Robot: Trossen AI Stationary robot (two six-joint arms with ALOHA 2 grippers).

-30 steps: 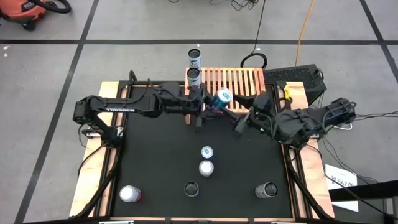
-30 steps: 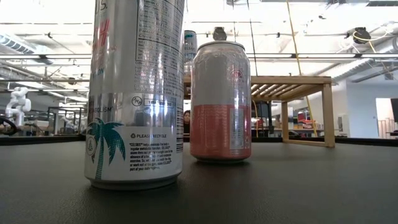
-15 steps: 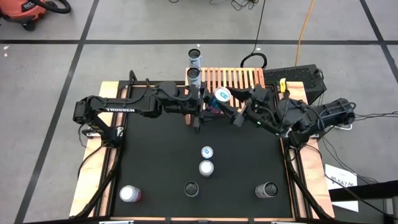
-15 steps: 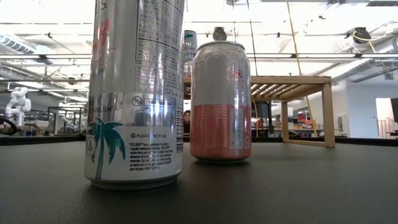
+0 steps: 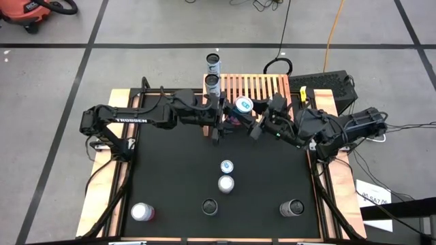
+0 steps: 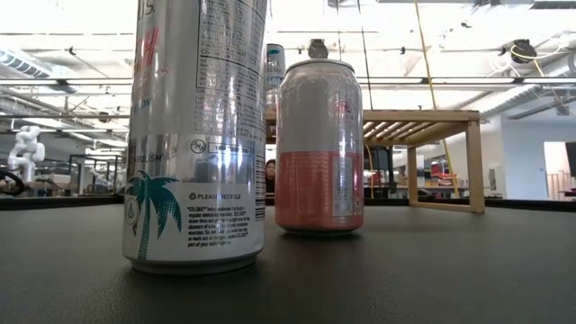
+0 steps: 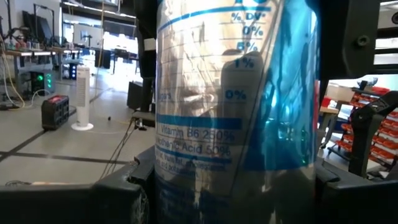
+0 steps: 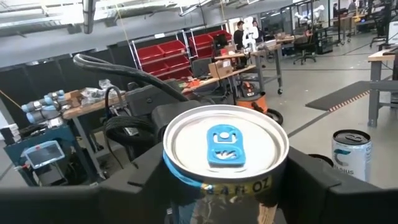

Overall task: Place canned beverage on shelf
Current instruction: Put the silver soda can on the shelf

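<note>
Holding the blue can [image 5: 243, 105] upright in my left claw [image 5: 228, 123] beside the shelf [image 5: 253, 87], I should steady it before my right claw [image 5: 255, 126], clasping its top, takes over.

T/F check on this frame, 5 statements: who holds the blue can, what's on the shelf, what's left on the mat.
1. The blue can sits between both grippers. True: left gripper and right gripper flank it.
2. The blue can lies on its side on the mat. False: it is held upright, its blue-tabbed lid facing the right wrist camera.
3. Two silver cans stand at the left end of the shelf. True.
4. The black mat is bare of cans. False: five cans stand on its near half.
5. The right arm waits parked, off the table. False: it reaches in to the blue can.
</note>
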